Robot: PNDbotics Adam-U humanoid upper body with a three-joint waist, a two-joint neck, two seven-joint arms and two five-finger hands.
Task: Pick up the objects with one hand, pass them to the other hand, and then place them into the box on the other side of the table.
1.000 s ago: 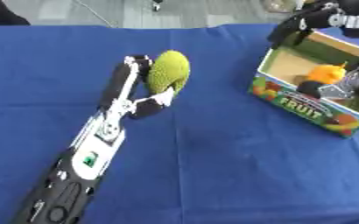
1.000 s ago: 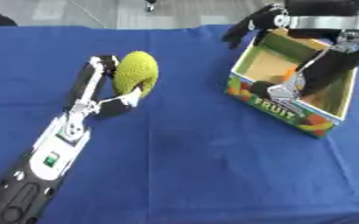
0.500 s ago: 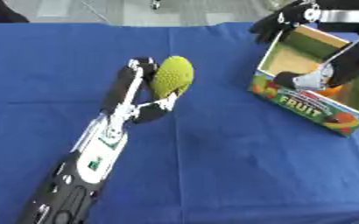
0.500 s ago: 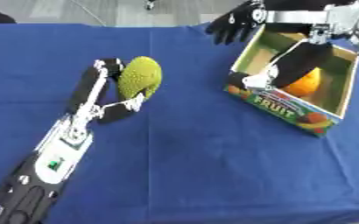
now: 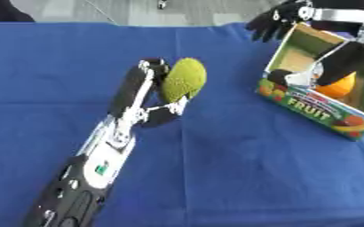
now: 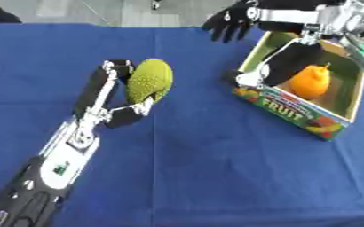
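A bumpy yellow-green oval fruit (image 6: 149, 81) is gripped between the curled fingers and thumb of the black and silver left hand (image 6: 115, 95), held over the blue cloth-covered table (image 6: 185, 177). At the far right, the black right hand (image 6: 233, 21) is seen with fingers spread and relaxed, holding nothing, over the cardboard box printed FRUIT (image 6: 287, 111). A round orange fruit (image 6: 309, 82) lies inside that box.

Left arm is mostly black with a silver-white panel along the forearm and a tiny green mark on it. The left hand (image 6: 111, 95) has black fingers with silvery linkages. Right hand (image 6: 233, 20) is black, silver wrist.
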